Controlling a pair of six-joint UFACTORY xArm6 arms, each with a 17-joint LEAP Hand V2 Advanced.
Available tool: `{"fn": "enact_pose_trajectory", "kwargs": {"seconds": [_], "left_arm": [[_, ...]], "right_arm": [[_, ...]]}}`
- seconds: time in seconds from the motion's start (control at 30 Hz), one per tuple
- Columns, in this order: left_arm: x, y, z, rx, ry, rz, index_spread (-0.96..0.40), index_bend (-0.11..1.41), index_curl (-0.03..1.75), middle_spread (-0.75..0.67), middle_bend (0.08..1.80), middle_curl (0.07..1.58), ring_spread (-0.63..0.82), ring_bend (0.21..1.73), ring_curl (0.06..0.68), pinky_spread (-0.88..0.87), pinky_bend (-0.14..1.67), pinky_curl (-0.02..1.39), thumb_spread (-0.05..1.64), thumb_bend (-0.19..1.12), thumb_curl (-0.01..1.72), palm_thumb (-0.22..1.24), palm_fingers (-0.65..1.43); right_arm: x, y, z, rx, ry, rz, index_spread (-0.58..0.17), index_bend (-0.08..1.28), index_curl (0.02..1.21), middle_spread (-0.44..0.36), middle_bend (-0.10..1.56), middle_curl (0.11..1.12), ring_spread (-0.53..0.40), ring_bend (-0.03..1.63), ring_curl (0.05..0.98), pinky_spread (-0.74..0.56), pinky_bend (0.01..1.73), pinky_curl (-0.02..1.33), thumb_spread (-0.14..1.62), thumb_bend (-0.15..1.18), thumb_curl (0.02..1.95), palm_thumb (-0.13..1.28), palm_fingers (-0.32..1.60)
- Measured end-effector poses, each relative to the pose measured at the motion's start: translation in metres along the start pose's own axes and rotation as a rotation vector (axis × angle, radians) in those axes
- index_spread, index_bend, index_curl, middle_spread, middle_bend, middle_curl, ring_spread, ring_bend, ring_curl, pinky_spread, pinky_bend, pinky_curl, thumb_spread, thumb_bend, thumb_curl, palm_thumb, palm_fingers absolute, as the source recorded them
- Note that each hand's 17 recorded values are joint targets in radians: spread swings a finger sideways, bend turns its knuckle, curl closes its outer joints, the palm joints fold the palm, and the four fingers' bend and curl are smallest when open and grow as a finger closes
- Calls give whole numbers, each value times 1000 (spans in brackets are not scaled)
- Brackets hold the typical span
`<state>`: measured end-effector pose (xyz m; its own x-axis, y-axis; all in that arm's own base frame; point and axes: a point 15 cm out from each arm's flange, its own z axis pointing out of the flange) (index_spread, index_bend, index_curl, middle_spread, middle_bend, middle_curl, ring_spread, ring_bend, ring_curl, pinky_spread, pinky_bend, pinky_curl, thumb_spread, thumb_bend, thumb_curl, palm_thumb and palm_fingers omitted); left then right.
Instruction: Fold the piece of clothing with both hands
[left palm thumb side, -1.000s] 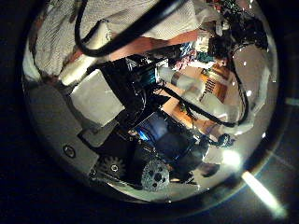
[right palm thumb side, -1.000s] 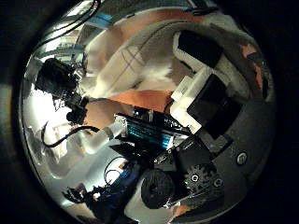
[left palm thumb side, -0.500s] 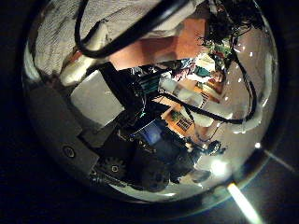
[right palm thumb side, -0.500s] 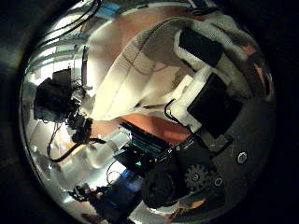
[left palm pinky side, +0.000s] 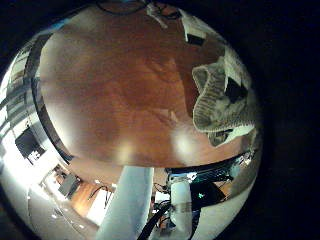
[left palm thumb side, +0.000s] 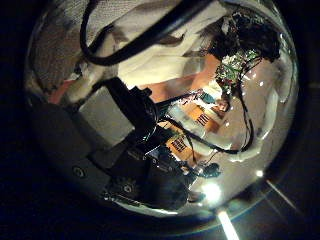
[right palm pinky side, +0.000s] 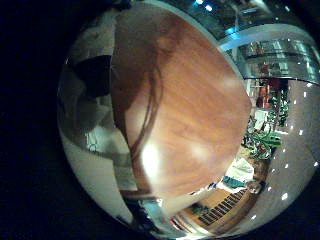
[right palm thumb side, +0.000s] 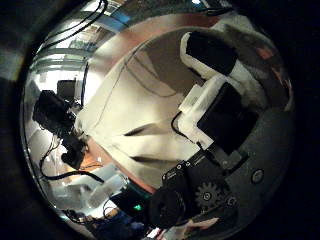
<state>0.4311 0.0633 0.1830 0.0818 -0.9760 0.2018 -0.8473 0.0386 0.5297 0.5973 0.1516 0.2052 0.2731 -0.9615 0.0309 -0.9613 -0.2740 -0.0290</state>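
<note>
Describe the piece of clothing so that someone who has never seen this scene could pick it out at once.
Start from the bare wooden table. The clothing hangs over it, a pale, soft cloth gathered in folds and lifted close against both hands' palms. It is the only soft thing here; everything beside it is hard tabletop or the hands' black and white parts.

The left hand (left palm pinky side: 222, 95) has its fingers curled round pale cloth, seemingly gripping it. The right hand (right palm thumb side: 215, 110) (black and white finger parts) also closes on cloth.
</note>
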Motion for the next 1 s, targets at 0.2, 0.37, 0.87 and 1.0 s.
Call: {"fn": "enact_pose_trajectory", "kwargs": {"seconds": [0.2, 0.37, 0.87, 1.0], "left_arm": [[-17, -11, -2, 47, 50, -39, -379, 190, 931, -282, 581, 729, -301, 924, 562, -34, 433, 552, 1212, -25, 460, 575, 123], [-31, -16, -23, 144, 74, -60, -180, 128, 764, 47, 181, 532, -118, 912, 525, 78, 543, 555, 1203, -36, 433, 490, -53], [-16, 21, -55, 252, 52, -29, -55, 158, 467, 361, 144, 298, 310, 699, 374, 419, 490, 443, 1214, -17, 382, 402, -76], [1, 34, -44, 233, 42, 7, -52, 161, 430, 360, 151, 273, 340, 685, 353, 441, 471, 419, 1216, -19, 374, 390, -60]], "right_arm": [[21, -6, -8, 36, -8, 38, -425, 284, 725, -176, 772, 715, -250, 1253, 627, -315, 1102, 790, 1406, -12, 473, 704, 301], [45, -7, -40, 87, -7, 75, -459, 343, 666, -165, 662, 642, -192, 1121, 548, -93, 913, 721, 1460, -1, 415, 695, 214], [39, 87, -60, -132, -19, -58, -455, 427, 587, -245, 603, 538, -88, 754, 394, 341, 547, 532, 1541, 78, 399, 878, 101], [24, 113, -22, -236, -25, -120, -431, 303, 510, -198, 469, 470, 13, 590, 328, 373, 498, 478, 1489, -35, 354, 680, -84]]}}
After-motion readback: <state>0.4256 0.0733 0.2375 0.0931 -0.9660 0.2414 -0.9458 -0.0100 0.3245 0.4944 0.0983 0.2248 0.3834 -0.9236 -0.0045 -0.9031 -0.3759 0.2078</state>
